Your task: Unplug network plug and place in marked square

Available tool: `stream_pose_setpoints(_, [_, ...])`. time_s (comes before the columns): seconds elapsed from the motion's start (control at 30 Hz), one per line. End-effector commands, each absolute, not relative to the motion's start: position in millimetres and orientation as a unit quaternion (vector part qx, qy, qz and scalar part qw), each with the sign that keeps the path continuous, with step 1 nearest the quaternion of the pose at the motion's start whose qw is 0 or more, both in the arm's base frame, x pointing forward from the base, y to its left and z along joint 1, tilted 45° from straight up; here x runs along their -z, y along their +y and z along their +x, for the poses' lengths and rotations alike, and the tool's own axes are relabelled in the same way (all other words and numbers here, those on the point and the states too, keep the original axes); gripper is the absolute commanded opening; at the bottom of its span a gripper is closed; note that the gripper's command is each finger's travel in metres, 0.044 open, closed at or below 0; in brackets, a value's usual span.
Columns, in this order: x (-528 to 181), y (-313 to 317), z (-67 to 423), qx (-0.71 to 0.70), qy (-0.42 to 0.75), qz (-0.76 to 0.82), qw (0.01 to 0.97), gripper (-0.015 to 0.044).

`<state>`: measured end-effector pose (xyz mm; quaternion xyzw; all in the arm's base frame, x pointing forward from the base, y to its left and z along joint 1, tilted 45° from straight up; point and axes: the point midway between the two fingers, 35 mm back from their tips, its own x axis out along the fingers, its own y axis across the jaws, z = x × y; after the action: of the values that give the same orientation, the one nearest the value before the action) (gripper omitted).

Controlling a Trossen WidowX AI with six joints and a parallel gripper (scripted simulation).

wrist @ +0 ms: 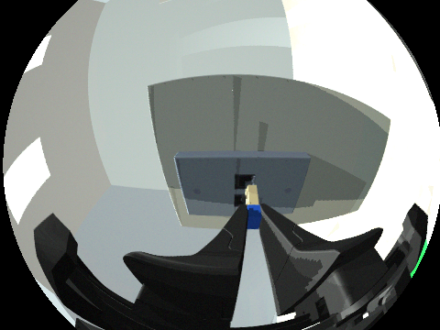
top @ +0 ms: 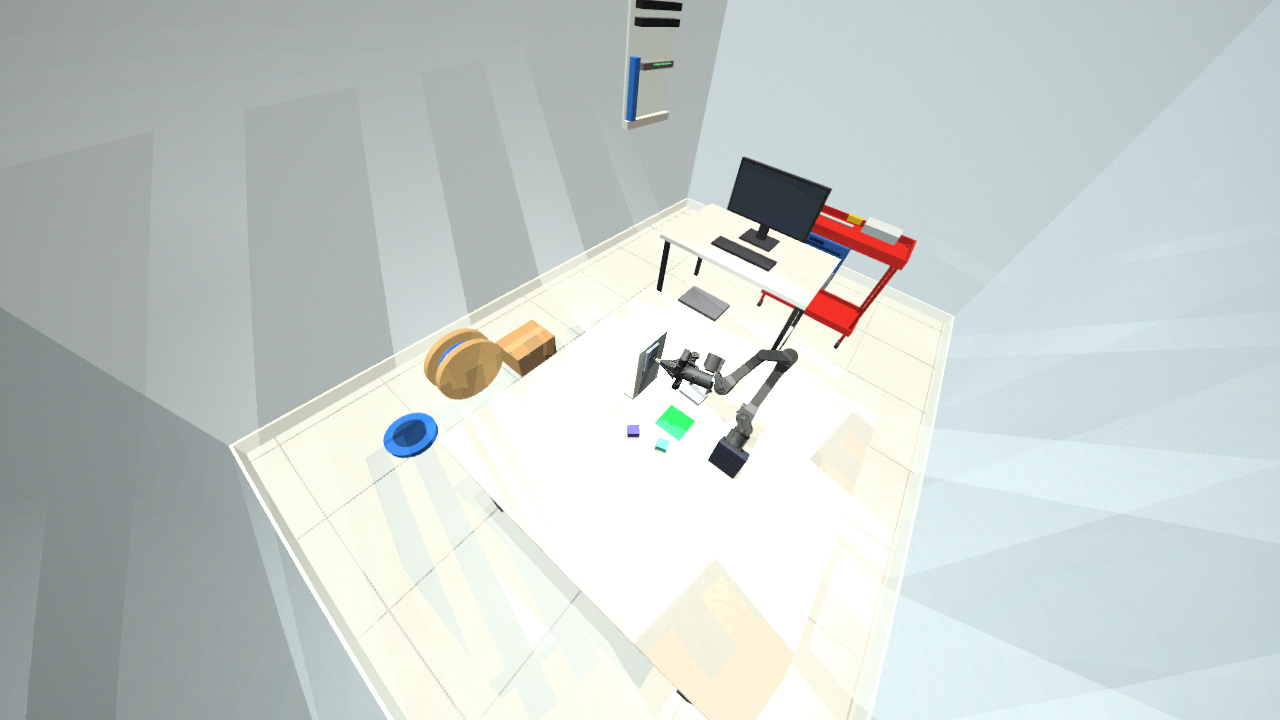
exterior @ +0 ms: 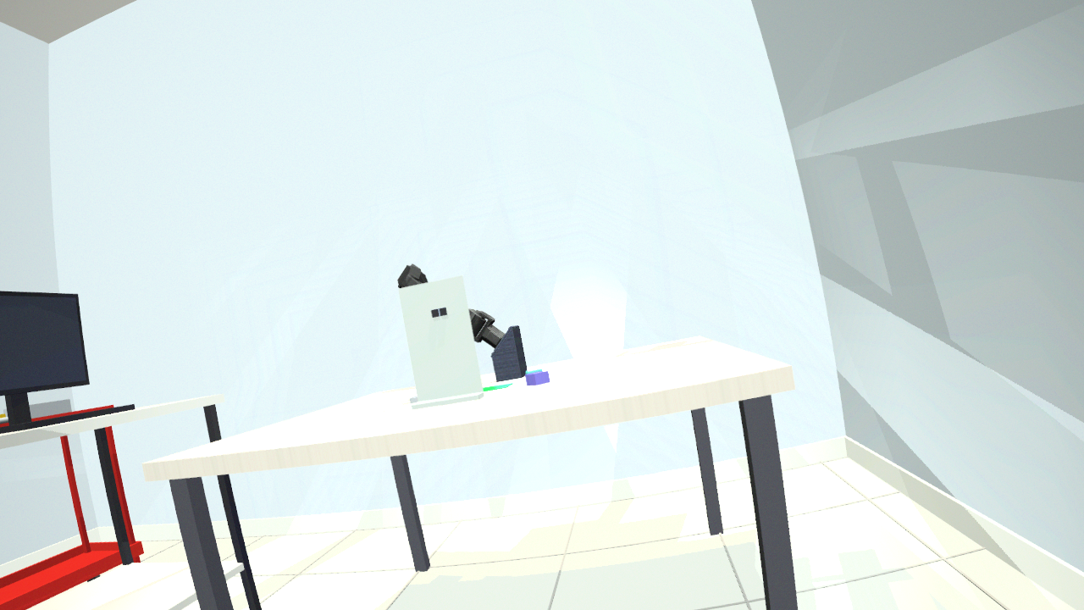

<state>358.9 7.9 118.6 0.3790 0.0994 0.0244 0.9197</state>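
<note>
The white bench [exterior: 606, 394] is carrying the upright panel [top: 646, 367], with the green marked square [top: 675, 421] lying nearby. The arm [top: 760, 376] is reaching toward the panel. The gripper [wrist: 252, 222] is pinching the blue plug [wrist: 253, 215], which is sitting just in front of the panel's socket [wrist: 244, 180].

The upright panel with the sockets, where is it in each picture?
Top: the upright panel stands mid-table, left of the gripper.
Exterior: centre, seen from its back, hiding the gripper.
Wrist: centre, straight ahead, behind the plug.
Shared landmark: the green square.
</note>
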Motion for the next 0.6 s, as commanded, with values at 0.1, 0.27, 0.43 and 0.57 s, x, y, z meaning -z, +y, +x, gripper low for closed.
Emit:
stream_pose_setpoints(0.1, [-118.2,8.0,354.0,-0.024,0.100,0.380,0.919,0.0000])
stream_pose_setpoints(0.27, [-118.2,8.0,351.3,-0.024,0.100,0.380,0.919,0.0000])
stream_pose_setpoints(0.43, [-118.4,8.0,348.8,-0.024,0.100,0.380,0.919,0.0000])
stream_pose_setpoints(0.57, [-118.6,7.9,347.0,-0.024,0.100,0.380,0.919,0.0000])
